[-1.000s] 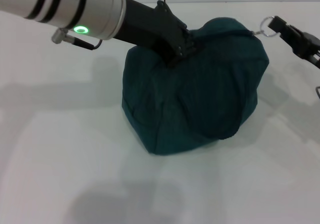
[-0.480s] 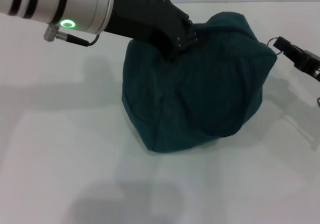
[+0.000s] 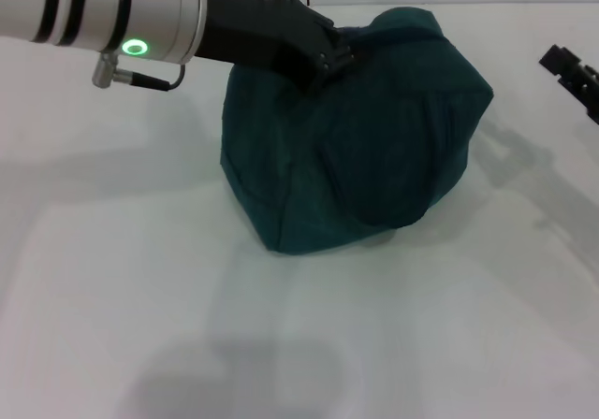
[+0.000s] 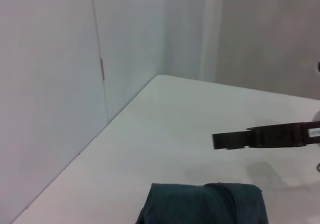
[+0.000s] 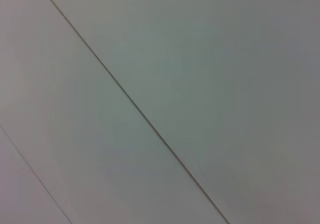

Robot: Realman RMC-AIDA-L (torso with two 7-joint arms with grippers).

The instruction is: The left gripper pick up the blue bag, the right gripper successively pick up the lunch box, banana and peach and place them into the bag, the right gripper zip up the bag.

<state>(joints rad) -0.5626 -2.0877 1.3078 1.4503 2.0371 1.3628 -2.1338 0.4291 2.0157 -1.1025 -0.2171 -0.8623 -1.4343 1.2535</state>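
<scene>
the blue bag (image 3: 356, 129) sat bulging on the white table (image 3: 140, 279), a little back of the middle, and its top looked drawn shut. no lunch box, banana or peach lay anywhere in sight, so by my judgement they were inside the bag and the zipping was done or nearly so; what remained seemed to be only letting go and backing the arms off. the left gripper (image 3: 329, 56) was at the bag's upper rear edge, touching the fabric, but whether its fingers pinched the cloth i could not tell. the right gripper (image 3: 573, 75) hung well apart from the bag at the right edge; its fingers were nearly closed. no brand, label or writing could be read.
</scene>
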